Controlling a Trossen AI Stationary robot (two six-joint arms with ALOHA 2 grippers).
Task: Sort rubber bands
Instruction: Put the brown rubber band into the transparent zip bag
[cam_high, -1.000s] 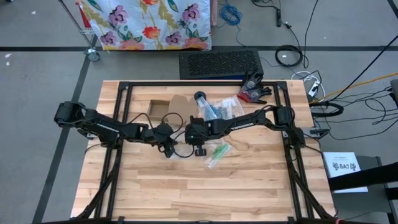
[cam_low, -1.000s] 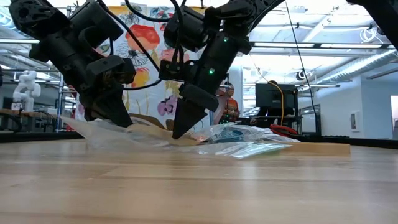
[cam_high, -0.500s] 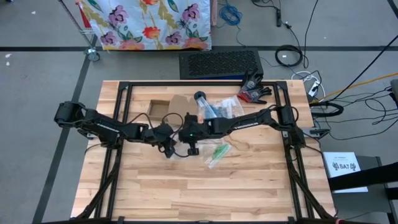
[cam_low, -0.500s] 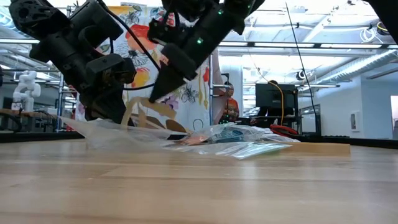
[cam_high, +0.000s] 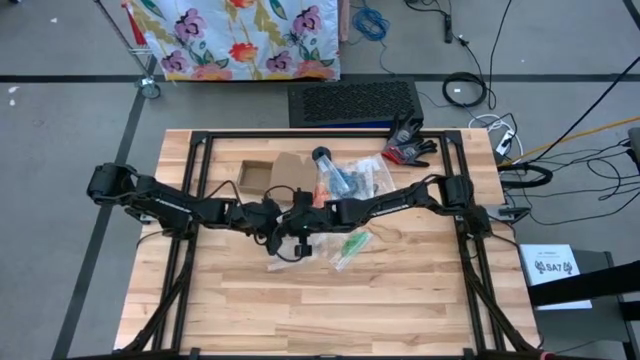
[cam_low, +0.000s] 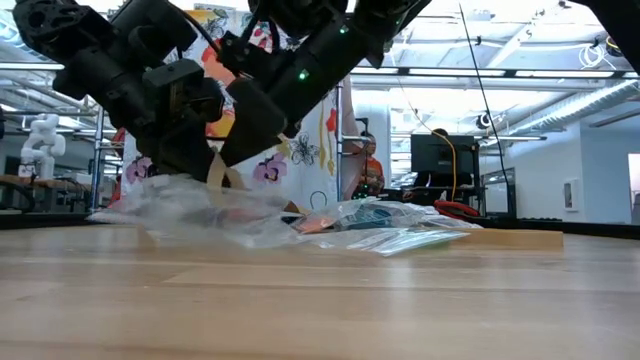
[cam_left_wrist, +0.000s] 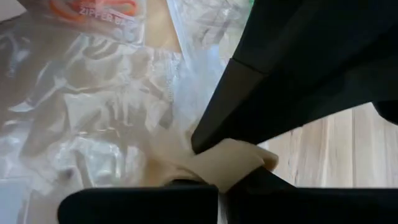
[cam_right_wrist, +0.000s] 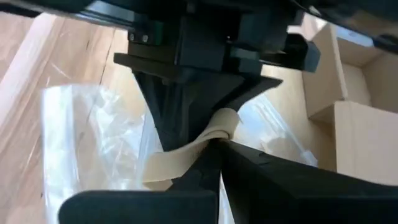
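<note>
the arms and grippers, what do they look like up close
Both arms are matte black, built of slim jointed links with loose black cables looping alongside. The left gripper and right gripper end in flat, tapered dark fingers. A small green light glows on one wrist.

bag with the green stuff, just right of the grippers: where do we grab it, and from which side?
Likely its front end, coming from the table's front edge. The bag with green contents lies flat and slanted; its rear end sits by the right arm, the front end on bare wood. Right gripper and left gripper are shut on the tan band.
</note>
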